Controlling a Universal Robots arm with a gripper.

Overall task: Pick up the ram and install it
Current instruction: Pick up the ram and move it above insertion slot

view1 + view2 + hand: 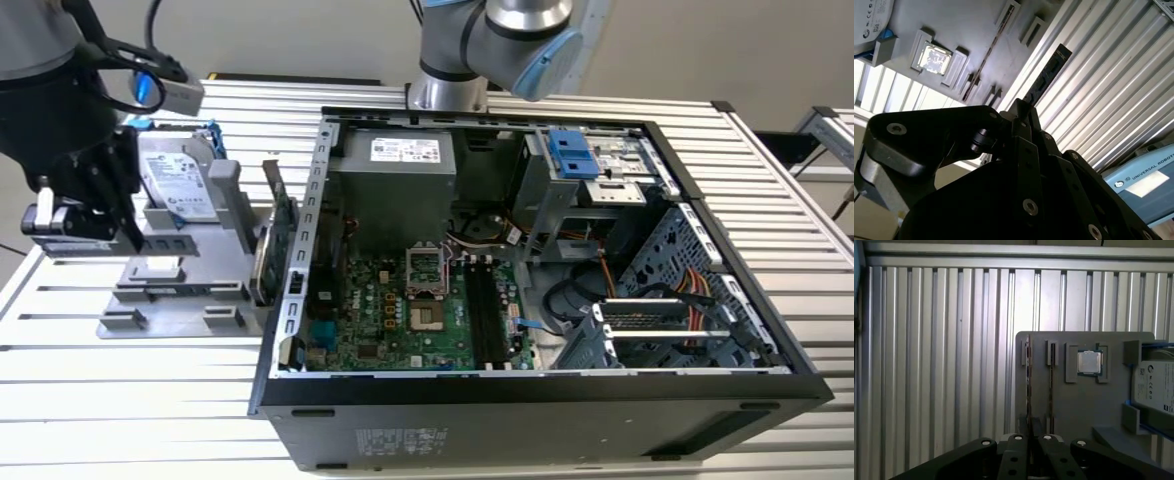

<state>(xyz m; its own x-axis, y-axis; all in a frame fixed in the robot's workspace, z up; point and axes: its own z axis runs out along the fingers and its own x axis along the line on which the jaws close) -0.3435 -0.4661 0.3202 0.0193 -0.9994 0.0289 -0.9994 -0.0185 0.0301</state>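
Your tool [1023, 107] is clenched on the ram [1048, 72], which juts edge-on from its fingertips over the gray holder [1079, 410]. It looks clear of the holder's slot, though that's hard to judge.

One arm [514, 35]: a silver joint with a blue cap at top centre of the exterior view, with a silver link running down below it. The black wrist [60, 120] is at the exterior view's left, pointing downward, with a small grey box [171, 95] mounted on its side. The gripper [1024, 107] is a black linkage type with bolts along the links. In both wrist views the fingers [1014, 455] are drawn together, tips almost meeting, clamped on the ram [1050, 71]. The ram sticks straight out past the fingertips and is seen edge-on in the first wrist view.
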